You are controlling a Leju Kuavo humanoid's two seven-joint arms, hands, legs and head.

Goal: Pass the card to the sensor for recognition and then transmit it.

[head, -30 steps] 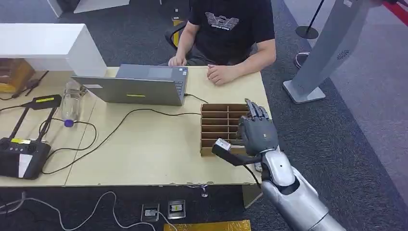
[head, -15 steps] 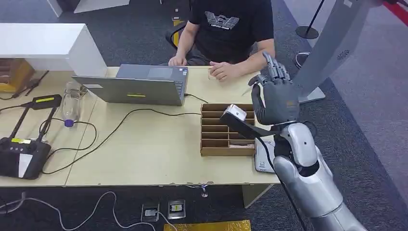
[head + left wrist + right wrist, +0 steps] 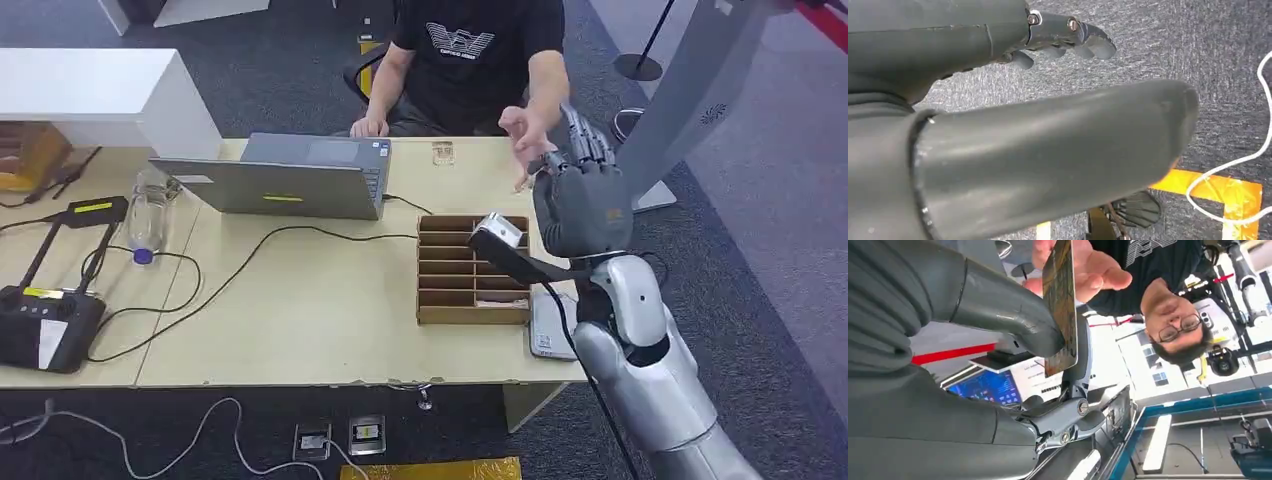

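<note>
Your right hand (image 3: 583, 205) is raised in the upper right of the head view, above the far right end of the table (image 3: 330, 310), its back toward the camera. In the right wrist view it grasps the card (image 3: 1060, 305): the thick thumb (image 3: 1013, 315) presses one face and the darker fingers (image 3: 1068, 415) back the other, so the card stands on edge between them. The person's hand (image 3: 522, 135) sits just beside your fingertips in the head view; in the wrist view that palm is open at the card's far end, close to it, and you cannot tell whether it touches the card.

Below your right hand in the head view lies the brown divided box (image 3: 470, 268), at the right of centre, with something pale in one of its nearer slots. A flat grey device (image 3: 550, 325) lies on the table just right of the box, partly covered by your forearm. A second small card (image 3: 442, 152) rests on the table's far edge, near the person.

The open laptop (image 3: 285, 180) stands in the upper middle, a cable running from it across the tabletop. A clear bottle (image 3: 148, 212) lies at the left, with a black stand (image 3: 45, 300) beside it at the left edge.

Your left hand (image 3: 1068, 40) hangs over dark carpet, fingers open and nothing in them.
</note>
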